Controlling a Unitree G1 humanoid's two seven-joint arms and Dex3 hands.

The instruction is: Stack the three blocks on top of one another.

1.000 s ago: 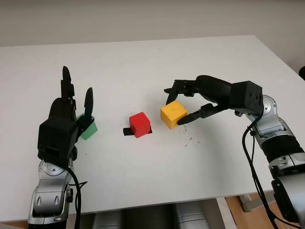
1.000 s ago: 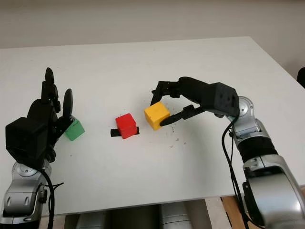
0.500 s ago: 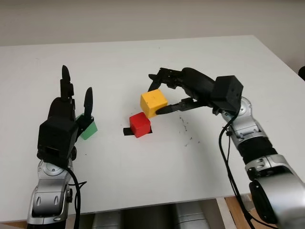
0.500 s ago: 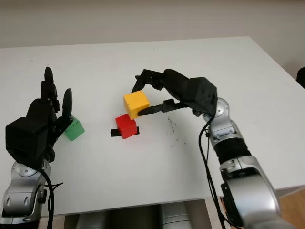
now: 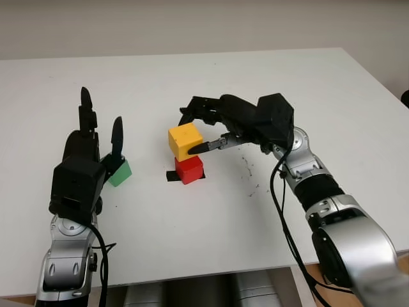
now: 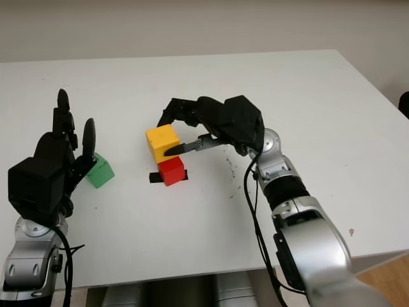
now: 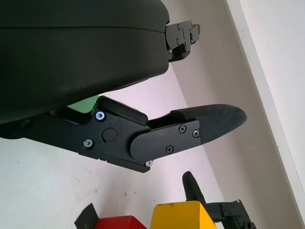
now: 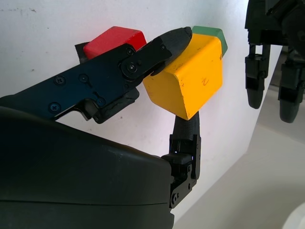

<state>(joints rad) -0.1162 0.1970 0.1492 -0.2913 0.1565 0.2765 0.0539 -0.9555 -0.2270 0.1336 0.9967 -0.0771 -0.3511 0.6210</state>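
white table (image 5: 268,77), seen from the robot's head. right hand (image 5: 203,131), black, three-fingered, reaches in over the table centre & is closed around a yellow cube-shaped block (image 5: 185,141); one finger presses the block's near-right side, the others curl over its far side. the yellow block is held tilted, just above & slightly to the left of a red cube-shaped block (image 5: 190,169); whether the two blocks touch cannot be told from the head views. in the right wrist view the yellow block (image 8: 190,76) sits pinched between the fingertips (image 8: 174,40), w/ the red block (image 8: 113,40) behind it.

red block sits on the table near the centre, on a small black patch (image 5: 171,176) that sticks out on its left side.

green cube-shaped block (image 5: 119,173) lies on the table well to the left of the red block, just beside the left hand (image 5: 89,150). left hand is held level above the table's left side, open & holding nothing; its fingers point forward & stand in front of part of the green block. no contact w/ the green block can be made out.

faint dark marks (image 5: 249,173) dot the tabletop to the right of the red block, under the right forearm.
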